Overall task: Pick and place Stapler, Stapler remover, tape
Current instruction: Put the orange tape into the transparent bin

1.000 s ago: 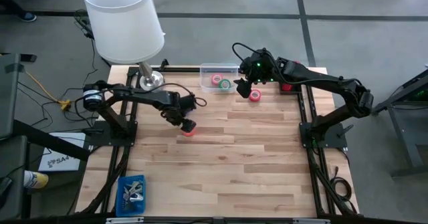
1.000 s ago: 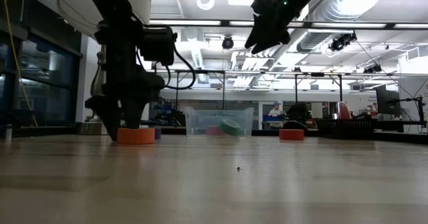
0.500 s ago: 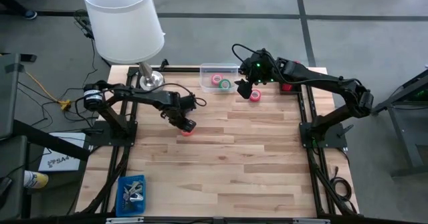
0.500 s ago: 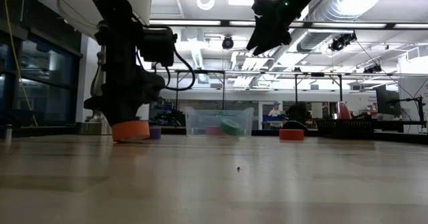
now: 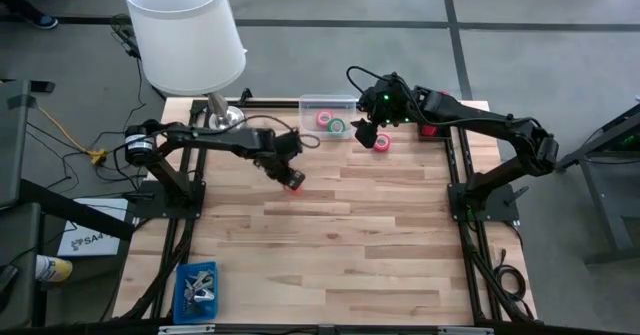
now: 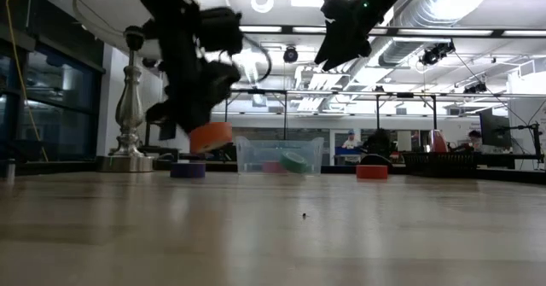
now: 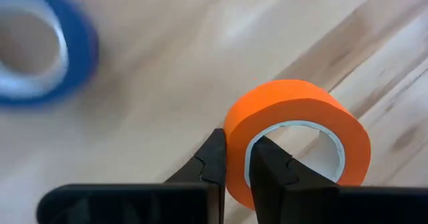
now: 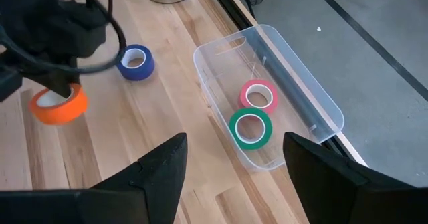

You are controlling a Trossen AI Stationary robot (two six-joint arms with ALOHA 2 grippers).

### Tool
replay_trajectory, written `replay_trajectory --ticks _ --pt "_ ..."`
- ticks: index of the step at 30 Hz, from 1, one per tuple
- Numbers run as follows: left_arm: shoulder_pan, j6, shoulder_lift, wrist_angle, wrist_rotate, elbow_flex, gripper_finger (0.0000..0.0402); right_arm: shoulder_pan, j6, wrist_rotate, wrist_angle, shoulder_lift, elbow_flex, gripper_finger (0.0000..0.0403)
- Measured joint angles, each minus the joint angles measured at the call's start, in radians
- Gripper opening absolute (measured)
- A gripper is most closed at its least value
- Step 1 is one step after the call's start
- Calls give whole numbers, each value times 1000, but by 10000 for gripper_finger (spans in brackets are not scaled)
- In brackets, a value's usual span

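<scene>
high: we look straight down | low: level across table | wrists: close past fingers | shared: orange tape roll (image 7: 297, 140) between left jaws

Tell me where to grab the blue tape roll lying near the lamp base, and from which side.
Pinch the ring wall of the blue tape roll from straight above, one finger in the hole, one outside. It lies flat with its hole up, so the wall is exposed. The left tool holds the orange roll the same way.

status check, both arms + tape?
Left gripper shut on orange tape roll, off the table. Right gripper open beside clear bin. Nothing blocking.
</scene>
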State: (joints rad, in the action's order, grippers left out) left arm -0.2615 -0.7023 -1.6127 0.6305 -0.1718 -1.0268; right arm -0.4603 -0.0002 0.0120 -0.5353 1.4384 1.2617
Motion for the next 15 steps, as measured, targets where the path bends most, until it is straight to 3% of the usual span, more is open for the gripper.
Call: replay_trajectory --ticks 8,15 --pt "-14 26 1 -2 227 -169 33 0 1 5 0 0 0 239" --pt "-97 18 1 -94 351 -206 33 0 1 38 1 0 0 239"
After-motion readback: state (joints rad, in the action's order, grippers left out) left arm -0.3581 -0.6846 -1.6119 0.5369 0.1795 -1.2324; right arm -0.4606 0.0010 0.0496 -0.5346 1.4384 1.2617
